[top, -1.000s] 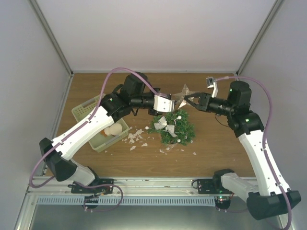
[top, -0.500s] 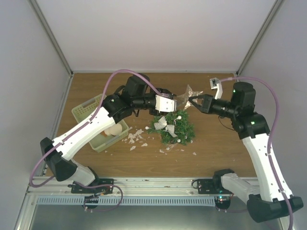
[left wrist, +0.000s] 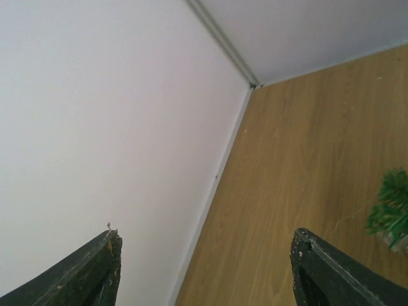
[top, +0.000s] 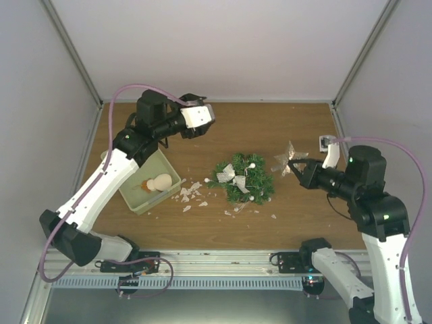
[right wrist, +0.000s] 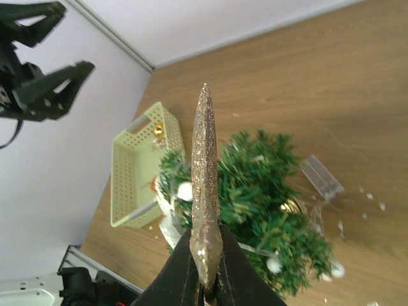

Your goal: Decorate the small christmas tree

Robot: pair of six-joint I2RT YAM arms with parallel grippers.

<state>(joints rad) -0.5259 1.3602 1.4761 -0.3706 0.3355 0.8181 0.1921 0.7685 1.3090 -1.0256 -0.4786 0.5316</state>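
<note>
Robot lab cell: white panel walls (top: 223,47), aluminium frame (top: 74,50), wooden table (top: 283,125).

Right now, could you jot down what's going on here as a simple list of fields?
Tree: small christmas tree mid-table, wearing a silver bow and white balls
Right fingers: shut on a glittery star, held to the tree's right
Left fingers: open, empty, raised towards the back wall
Tray: pale green tray left of the tree, a pale rounded ornament inside
Table: white scraps beside the tree
</note>
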